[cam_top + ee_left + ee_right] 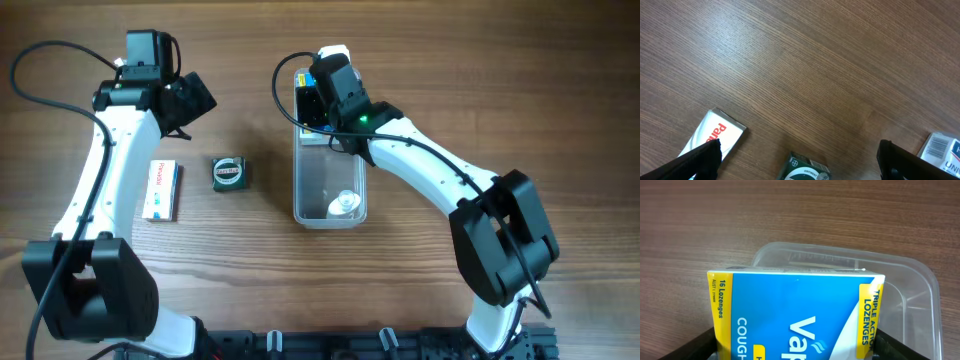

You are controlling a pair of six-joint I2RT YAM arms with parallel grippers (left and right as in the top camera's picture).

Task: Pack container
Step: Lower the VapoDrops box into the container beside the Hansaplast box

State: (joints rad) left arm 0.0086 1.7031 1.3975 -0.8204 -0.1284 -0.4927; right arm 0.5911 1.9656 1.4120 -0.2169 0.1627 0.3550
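Left tool [799,146]: held above the bench [790,60] with its tips set wide apart and nothing gripped; only the two dark fingers [700,160] are seen, cut off by the lower edge of the left wrist view.
Right tool [800,350]: clamped on the lozenge box [795,310]; only slivers of its fingers are shown at the lower corners of the right wrist view.
Lozenge box: blue and yellow, its lower part cut off; from overhead it is mostly covered by the right wrist.
Container [325,170]: laid at mid-bench, lengthwise away from the robot; its far end is hidden under the right arm, where the lozenge box is held over it.
Round white item [345,205]: lying in the near end of the container; its kind cannot be made out.
Barcoded carton [942,150]: cut off at the right edge of the left wrist view; it is the lozenge box, seen from its barcoded side.
Count, containers: one.
Count, loose on the bench from overhead: two, a white carton [161,190] with red print and a green pack [229,173], set near each other, apart, left of the container.
Count, arms: two.
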